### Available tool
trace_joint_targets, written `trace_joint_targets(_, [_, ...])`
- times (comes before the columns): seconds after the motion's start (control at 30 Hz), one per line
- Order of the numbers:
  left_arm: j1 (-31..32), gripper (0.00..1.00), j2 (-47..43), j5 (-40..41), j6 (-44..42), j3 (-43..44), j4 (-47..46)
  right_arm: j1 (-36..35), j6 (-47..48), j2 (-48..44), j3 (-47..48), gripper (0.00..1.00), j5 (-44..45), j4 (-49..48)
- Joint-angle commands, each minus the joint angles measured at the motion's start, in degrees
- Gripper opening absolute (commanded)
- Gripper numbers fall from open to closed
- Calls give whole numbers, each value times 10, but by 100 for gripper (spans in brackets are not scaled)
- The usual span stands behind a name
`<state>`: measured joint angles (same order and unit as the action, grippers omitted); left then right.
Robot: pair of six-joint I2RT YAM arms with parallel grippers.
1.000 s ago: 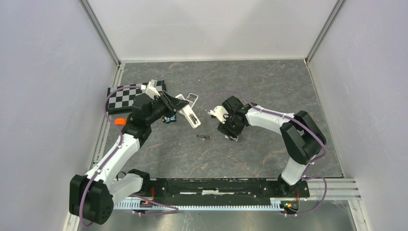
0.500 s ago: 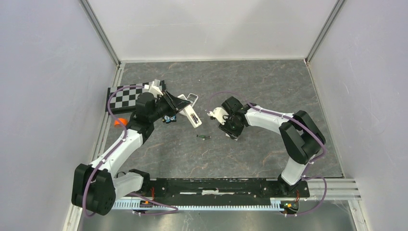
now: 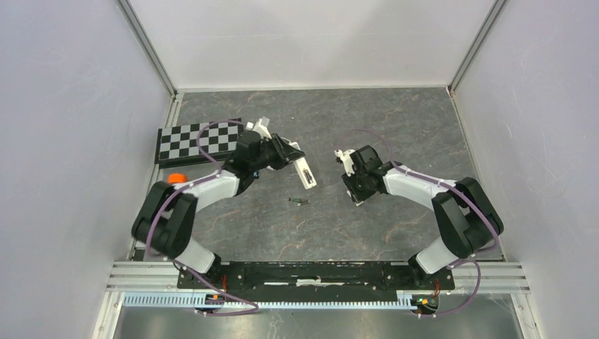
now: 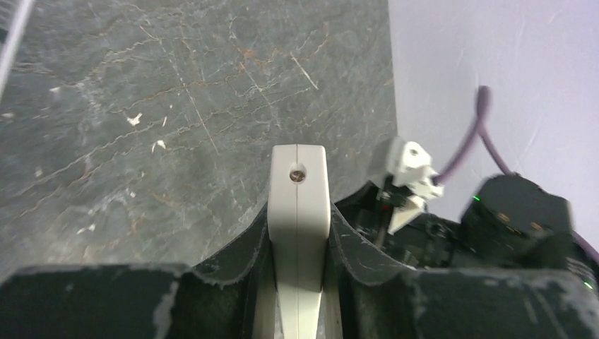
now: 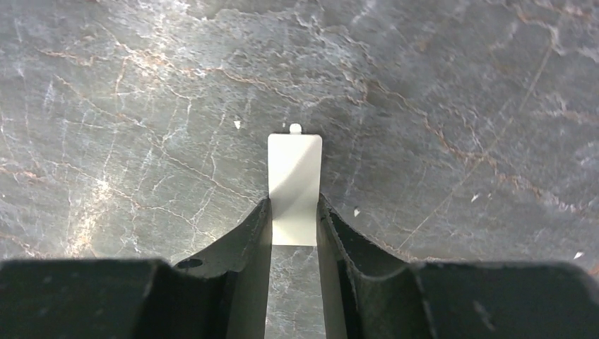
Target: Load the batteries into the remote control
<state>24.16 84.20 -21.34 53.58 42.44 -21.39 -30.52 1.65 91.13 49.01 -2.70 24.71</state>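
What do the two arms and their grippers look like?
Both the left arm and the right arm have white links joined by bulky black joints. A thin purple cable loops along each. The left gripper and right gripper are black; their tapered fingers show scuffed, pale edges.

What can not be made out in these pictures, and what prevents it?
Remote battery bay: too small in the top view; the left wrist view shows only its narrow edge.
Loose battery on the table: too small to read its ends; outside both wrist views.
White cover in the right gripper: hidden under the wrist in the top view.
Orange object: partly covered by the left arm.
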Motion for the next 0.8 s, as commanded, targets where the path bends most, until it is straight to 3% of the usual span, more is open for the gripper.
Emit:
trace_joint_targets(0.0, [40,2,98,45,26,53,-119,8,-76,-6,-75,33,41,7])
trace_joint_targets(0.27, [85,3,229,180,65,80,-165,12,-82,-34,-98,34,38,-7])
trace_joint_targets(0.4, [89,12,241,211,75,65,-177,12,-85,-37,-100,34,29,-13])
trace_joint_targets(0.5, [89,30,250,211,91,55,-162,12,-90,-31,-101,35,28,-14])
trace_joint_targets(0.77, [89,60,227,244,116,20,-77,12,-83,-22,-98,35,0,-8])
